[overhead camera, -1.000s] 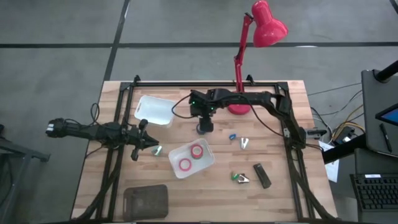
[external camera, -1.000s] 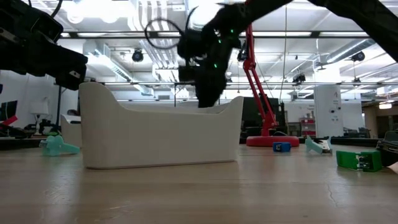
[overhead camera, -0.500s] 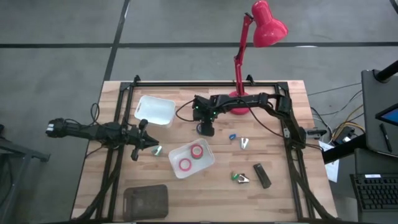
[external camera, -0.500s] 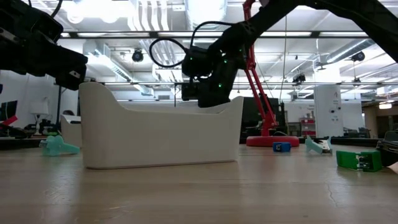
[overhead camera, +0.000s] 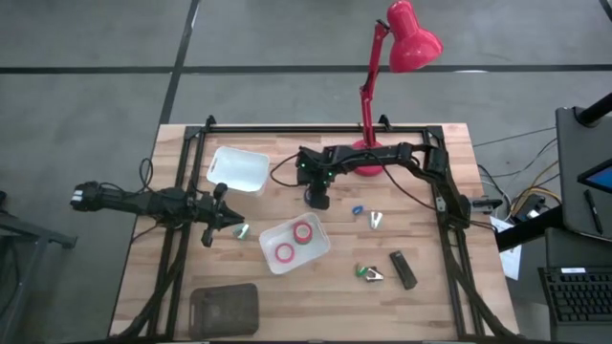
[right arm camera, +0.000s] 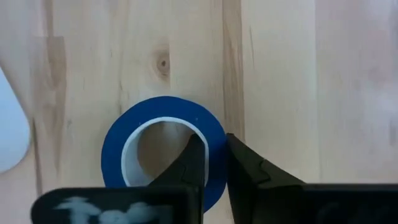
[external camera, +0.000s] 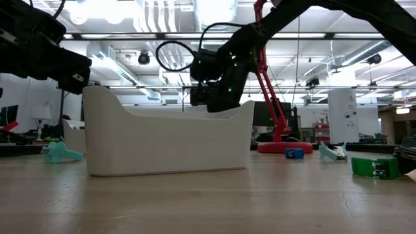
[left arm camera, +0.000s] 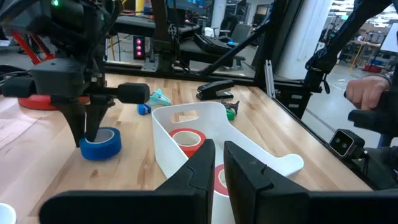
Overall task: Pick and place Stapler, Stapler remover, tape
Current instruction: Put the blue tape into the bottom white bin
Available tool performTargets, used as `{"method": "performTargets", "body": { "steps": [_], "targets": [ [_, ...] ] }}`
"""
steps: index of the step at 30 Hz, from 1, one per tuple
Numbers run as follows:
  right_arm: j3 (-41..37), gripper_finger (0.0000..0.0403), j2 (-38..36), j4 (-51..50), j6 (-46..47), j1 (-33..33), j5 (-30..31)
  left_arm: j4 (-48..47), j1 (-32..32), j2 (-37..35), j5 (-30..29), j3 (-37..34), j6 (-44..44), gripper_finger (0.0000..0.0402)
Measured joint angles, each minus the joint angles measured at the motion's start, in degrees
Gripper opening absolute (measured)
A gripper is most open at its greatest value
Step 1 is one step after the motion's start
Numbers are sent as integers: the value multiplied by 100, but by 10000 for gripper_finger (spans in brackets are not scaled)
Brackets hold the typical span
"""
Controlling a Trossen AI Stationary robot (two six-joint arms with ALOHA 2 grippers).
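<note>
A pale wooden plank table (overhead camera: 421, 306) carries everything. On it lie a white plastic bin (overhead camera: 238, 169) near the far side, a second white bin (overhead camera: 316, 250) at the middle, a blue ring-shaped roll of tape (right arm camera: 163, 149) flat on the wood between them, a dark flat rectangular tray (overhead camera: 225, 308) at the near left corner, and a small black bar-shaped stapler (overhead camera: 403, 269) near the right. The round base of a red desk lamp (overhead camera: 368, 166) stands at the far side. Small teal (overhead camera: 242, 230), blue (overhead camera: 357, 209), pale (overhead camera: 376, 219) and green (overhead camera: 367, 274) items lie scattered on the boards.

Pretty evenly lit from overhead, only soft shadows on the pale wooden surface (overhead camera: 316, 287). In the low view the bright ceiling light strips (external camera: 325, 36) blow out a bit, leaving the arms as dark silhouettes. The nearest planks look soft and blurry.
</note>
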Motion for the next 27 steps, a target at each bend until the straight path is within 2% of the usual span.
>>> {"method": "performTargets", "body": {
  "steps": [6, 11, 16, 21, 27],
  "targets": [
    [298, 35, -406, -560, 441, 75, 761, 0, -1, 0, 0, 0, 0, 39],
    [303, 36, -950, -491, 862, 409, 847, 0, -2, -2, 0, 0, 0, 39],
    [301, 37, -1302, -35, 1030, 1136, 985, 0, -2, -2, -1, 0, 1, 39],
    [301, 38, -1115, 595, 1117, 1853, 964, 0, -2, 0, -1, 0, 0, 39],
    [499, 38, -493, 938, 1362, 2236, 988, 0, -1, 1, -2, 0, 2, 39]
  ]
}}
